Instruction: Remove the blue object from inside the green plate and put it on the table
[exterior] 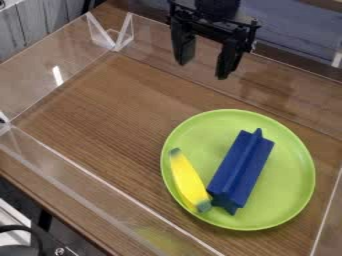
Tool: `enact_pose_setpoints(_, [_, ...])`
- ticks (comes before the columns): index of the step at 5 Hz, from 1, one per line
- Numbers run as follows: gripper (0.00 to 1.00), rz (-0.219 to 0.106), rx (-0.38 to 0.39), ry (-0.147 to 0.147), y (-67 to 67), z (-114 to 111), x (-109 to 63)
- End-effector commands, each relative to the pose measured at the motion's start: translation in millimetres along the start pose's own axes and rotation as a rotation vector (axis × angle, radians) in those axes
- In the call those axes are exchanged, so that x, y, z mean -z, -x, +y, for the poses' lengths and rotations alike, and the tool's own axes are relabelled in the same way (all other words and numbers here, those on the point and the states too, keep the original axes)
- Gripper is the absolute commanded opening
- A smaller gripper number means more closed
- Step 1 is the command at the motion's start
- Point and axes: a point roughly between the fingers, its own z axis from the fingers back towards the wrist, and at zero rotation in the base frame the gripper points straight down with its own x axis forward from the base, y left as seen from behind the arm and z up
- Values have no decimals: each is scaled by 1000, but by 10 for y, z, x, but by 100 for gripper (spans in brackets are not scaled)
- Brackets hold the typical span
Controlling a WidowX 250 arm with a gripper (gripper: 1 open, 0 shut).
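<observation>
A dark-blue grooved block, the blue object (241,170), lies inside the green plate (291,195), running from the plate's upper middle toward its lower left. A yellow banana-shaped piece (187,180) rests on the plate's left rim beside the block. The plate sits on the brown wood-grain table (107,110) at the right front. My gripper (205,58) hangs above the table behind the plate, pointing down. Its black fingers (227,60) stand apart with nothing between them, well clear of the block.
Low clear acrylic walls (54,70) border the tabletop on the left, back and front. A folded clear piece (110,33) stands at the back left corner. Bare wood stretches left of the plate.
</observation>
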Motion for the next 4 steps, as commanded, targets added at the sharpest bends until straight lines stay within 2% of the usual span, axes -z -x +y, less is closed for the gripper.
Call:
enact_pose_setpoints(1, [100,-7,-18,6,136,-127,40])
enact_pose_setpoints(2, [100,-44,-42,18,322,-357,135])
enact_pose_setpoints(3, [100,-85,-59,32,428,-572,200])
enact_pose_setpoints(4, [100,-95,-63,37,470,-665,239])
